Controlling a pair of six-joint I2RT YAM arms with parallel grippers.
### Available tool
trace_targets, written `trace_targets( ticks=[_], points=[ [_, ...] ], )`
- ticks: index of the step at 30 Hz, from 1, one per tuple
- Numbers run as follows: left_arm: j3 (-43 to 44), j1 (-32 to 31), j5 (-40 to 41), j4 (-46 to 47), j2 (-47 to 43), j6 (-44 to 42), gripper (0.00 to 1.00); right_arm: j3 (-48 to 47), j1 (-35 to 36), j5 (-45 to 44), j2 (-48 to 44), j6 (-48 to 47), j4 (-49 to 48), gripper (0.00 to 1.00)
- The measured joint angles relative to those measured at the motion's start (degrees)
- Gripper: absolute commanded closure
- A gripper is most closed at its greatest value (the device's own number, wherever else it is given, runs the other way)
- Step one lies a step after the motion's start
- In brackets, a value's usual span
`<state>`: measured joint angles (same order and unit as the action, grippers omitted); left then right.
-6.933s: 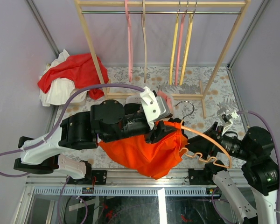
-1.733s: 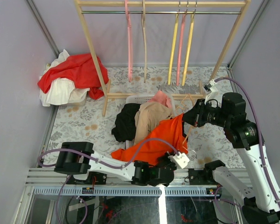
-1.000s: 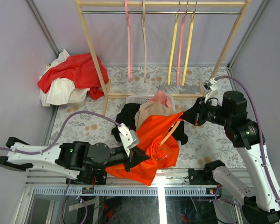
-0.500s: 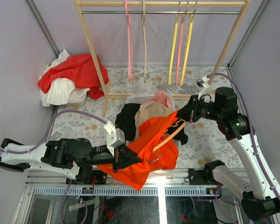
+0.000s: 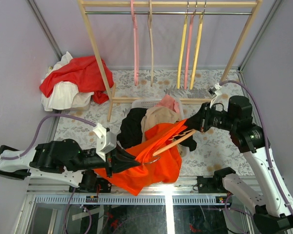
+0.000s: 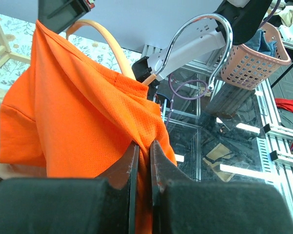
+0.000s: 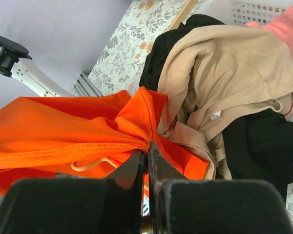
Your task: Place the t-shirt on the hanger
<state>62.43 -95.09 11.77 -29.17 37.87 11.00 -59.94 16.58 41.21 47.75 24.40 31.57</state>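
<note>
From above, the t-shirt (image 5: 151, 163) hangs clear of the tabletop (image 5: 88, 129), just on the near side of the basket (image 5: 142, 101), stretched between the two arms. The left end effector (image 5: 128, 160) has its near-left edge. The right end effector (image 5: 199, 125), off the basket's right corner, has the far end. The hanger (image 5: 173, 142) runs in there as a thin, stiff peach rod over the cloth.

At the left wrist, the fingers are nearly closed, pinching one thin fold of orange mesh knit. It looks light, limp and a bit slick, so I'd hold it by the hem or neckline. The silver hook (image 6: 189, 24) curls above.

At the right wrist, the jaws are all but shut on a bunched peak of shirt. I can't tell whether the hanger's tip shares that pinch. Its wavy bar (image 7: 83, 168) peeks out below. A tan garment (image 7: 224, 83) spills from the basket beyond.
</note>
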Motion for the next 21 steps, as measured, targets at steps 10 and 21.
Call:
trace_targets(
  ticks=[10, 21],
  points=[
    [2.5, 0.0, -0.7, -2.6, -1.7, -3.0, 1.00, 1.3, 0.0, -1.5, -4.0, 0.2, 1.8, 1.00],
    [2.9, 0.0, -8.0, -0.3, 0.0, -9.8, 1.00, 11.6, 0.0, 6.8, -4.9, 8.7, -13.3, 1.00]
  ],
)
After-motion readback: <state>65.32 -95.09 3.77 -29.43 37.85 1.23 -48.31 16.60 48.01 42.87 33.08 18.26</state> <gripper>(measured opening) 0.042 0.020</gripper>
